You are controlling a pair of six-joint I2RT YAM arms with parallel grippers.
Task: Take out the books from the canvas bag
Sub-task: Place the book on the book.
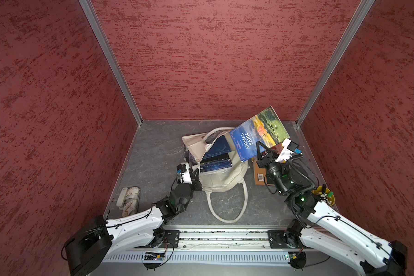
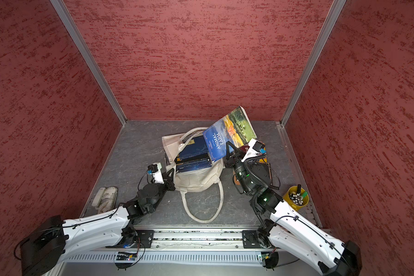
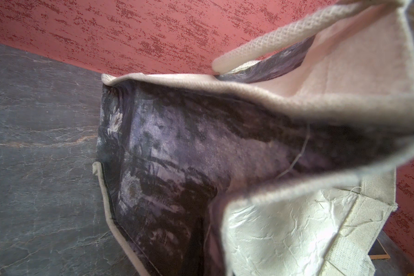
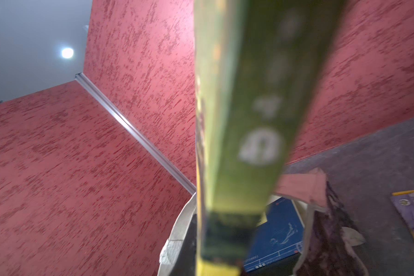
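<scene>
The cream canvas bag (image 1: 221,179) (image 2: 196,179) lies open on the grey table with its loop handle towards me. Inside it is a stack of dark navy books (image 1: 216,155) (image 2: 193,155). My right gripper (image 1: 261,150) (image 2: 230,150) is shut on the middle of a long edge of a landscape-cover book (image 1: 258,133) (image 2: 230,131), which hangs tilted above the bag's right side. In the right wrist view its green spine (image 4: 244,119) fills the middle, with a navy book (image 4: 277,234) below. My left gripper (image 1: 196,172) (image 2: 171,176) is shut on the bag's left rim. The bag's dark print (image 3: 165,155) fills the left wrist view.
An orange-brown book (image 1: 259,175) (image 2: 237,180) lies on the table under my right arm. A small yellow bucket (image 1: 325,194) (image 2: 295,198) with pens stands at the right edge. A white shoe-like thing (image 1: 129,200) (image 2: 106,198) lies at the left. Red walls enclose three sides.
</scene>
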